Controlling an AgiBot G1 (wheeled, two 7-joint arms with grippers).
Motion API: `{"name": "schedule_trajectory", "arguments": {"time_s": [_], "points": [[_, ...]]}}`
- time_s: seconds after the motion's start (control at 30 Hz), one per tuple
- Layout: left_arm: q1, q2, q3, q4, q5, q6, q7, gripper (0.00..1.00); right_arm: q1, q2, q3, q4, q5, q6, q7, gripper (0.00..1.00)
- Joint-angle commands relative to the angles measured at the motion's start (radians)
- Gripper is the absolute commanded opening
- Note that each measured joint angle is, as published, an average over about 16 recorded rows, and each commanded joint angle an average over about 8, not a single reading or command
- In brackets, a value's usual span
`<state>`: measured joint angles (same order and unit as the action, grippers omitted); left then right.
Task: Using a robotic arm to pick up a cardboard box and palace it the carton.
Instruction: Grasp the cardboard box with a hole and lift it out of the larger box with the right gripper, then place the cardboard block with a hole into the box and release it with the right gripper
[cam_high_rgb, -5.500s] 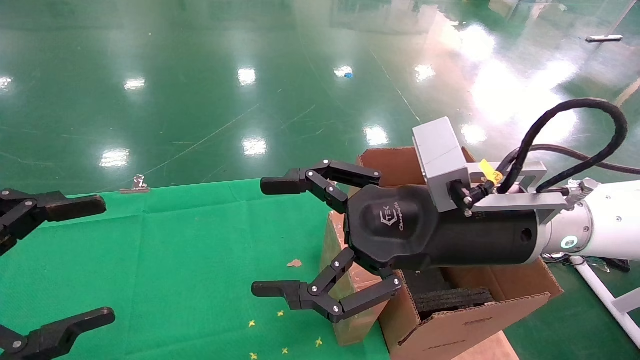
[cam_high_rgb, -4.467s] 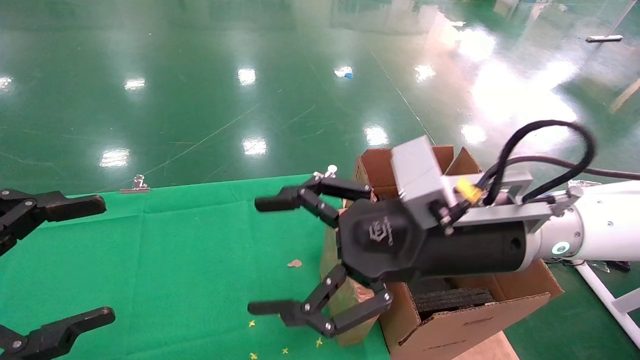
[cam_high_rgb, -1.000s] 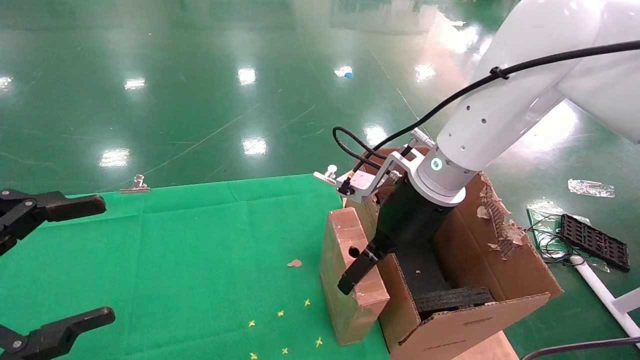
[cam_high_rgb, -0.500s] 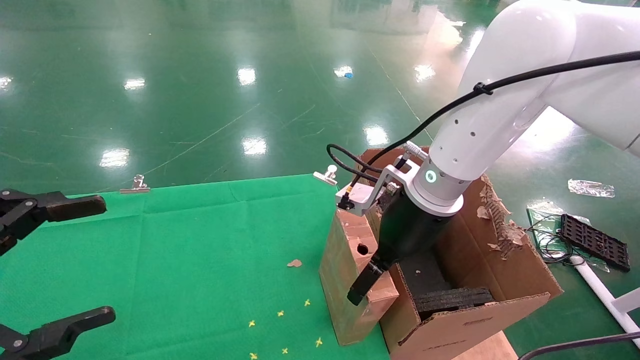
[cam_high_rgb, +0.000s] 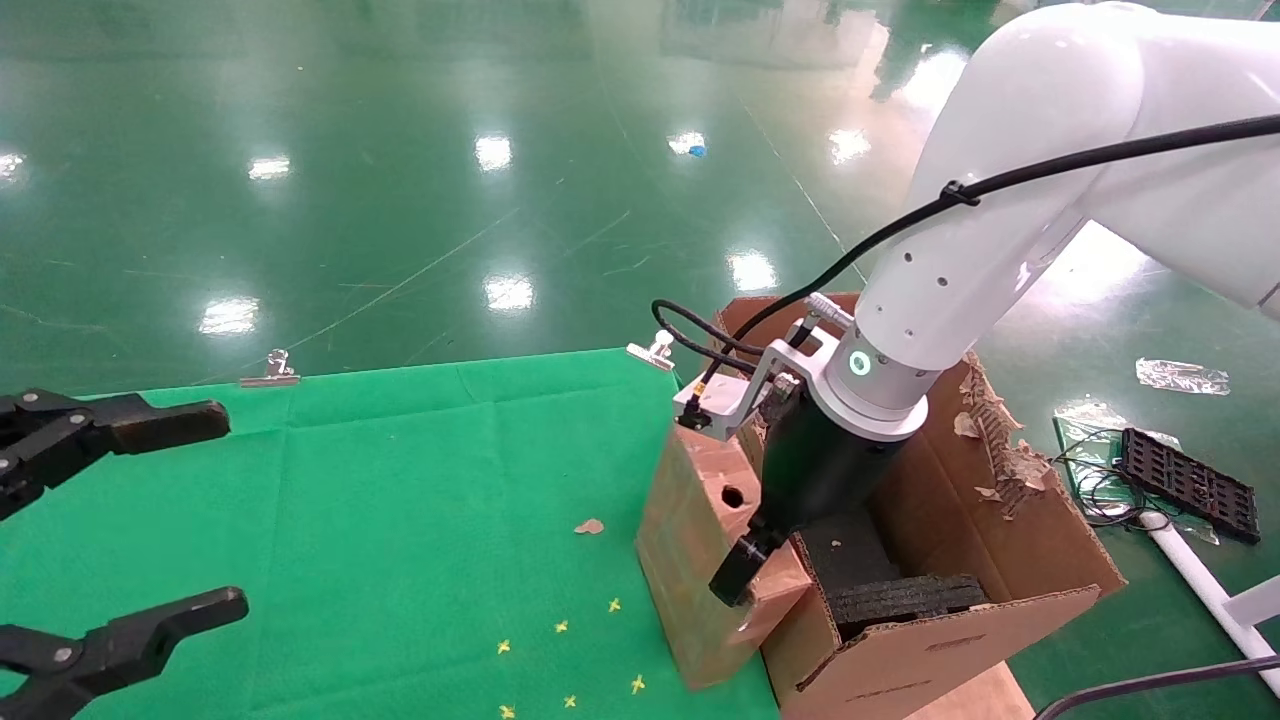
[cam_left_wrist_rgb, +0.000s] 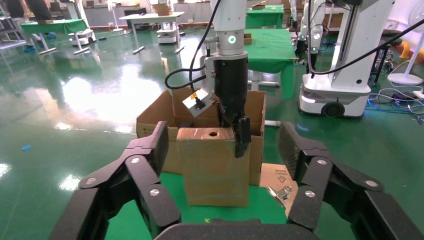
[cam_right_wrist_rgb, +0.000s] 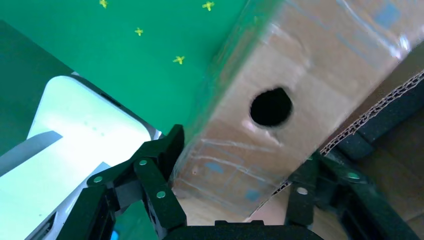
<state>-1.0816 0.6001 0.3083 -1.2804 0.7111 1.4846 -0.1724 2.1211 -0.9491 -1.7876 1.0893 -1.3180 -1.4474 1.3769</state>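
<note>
the floor (cam_high_rgb: 400, 150) is super glossy green, lights mirrored all over it; the surface (cam_high_rgb: 400, 480) wears a matt green cloth, kinda felt-looking; the cardboard box (cam_high_rgb: 700, 540) is brown card with shiny tape, worn at the edges; the carton (cam_high_rgb: 1000, 540) is rough corrugated cardboard with ragged torn flaps and black foam (cam_high_rgb: 900, 598) inside; the robotic arm (cam_high_rgb: 1000, 220) is smooth glossy white shell, its right gripper (cam_high_rgb: 745, 575) matt black plastic; small metal clips (cam_high_rgb: 270, 370) on the cloth edge

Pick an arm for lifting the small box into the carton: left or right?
Right. The right gripper already straddles the cardboard box from above, beside the carton. The left gripper hangs open far across the green cloth.
</note>
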Motion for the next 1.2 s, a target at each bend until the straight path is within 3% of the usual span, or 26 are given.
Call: {"name": "schedule_trajectory", "arguments": {"time_s": [0.03, 0.3, 0.63, 0.83, 1.03, 1.07, 1.2], "points": [[0.000, 0.000, 0.000, 0.000, 0.000, 0.000, 0.000, 0.00, -0.001, -0.001, -0.002, 0.003, -0.004, 0.002, 0.003, 0.00], [0.000, 0.000, 0.000, 0.000, 0.000, 0.000, 0.000, 0.00, 0.038, 0.058, 0.040, 0.047, 0.006, 0.062, -0.032, 0.00], [0.000, 0.000, 0.001, 0.000, -0.001, 0.000, 0.000, 0.00, 0.175, 0.315, 0.207, 0.085, 0.091, 0.217, -0.241, 0.00], [0.000, 0.000, 0.001, 0.000, -0.001, 0.000, 0.001, 0.00, 0.258, 0.411, 0.227, -0.017, 0.039, 0.192, -0.292, 0.00], [0.000, -0.001, 0.001, 0.000, -0.001, -0.001, 0.001, 0.00, 0.291, 0.472, 0.201, -0.104, -0.027, 0.121, -0.279, 0.00], [0.000, -0.001, 0.001, 0.000, -0.001, -0.001, 0.001, 0.05, 0.289, 0.478, 0.194, -0.118, -0.036, 0.108, -0.271, 0.00], [0.000, -0.001, 0.002, 0.000, -0.001, -0.001, 0.001, 0.53, 0.268, 0.496, 0.162, -0.171, -0.066, 0.067, -0.237, 0.00]]}}
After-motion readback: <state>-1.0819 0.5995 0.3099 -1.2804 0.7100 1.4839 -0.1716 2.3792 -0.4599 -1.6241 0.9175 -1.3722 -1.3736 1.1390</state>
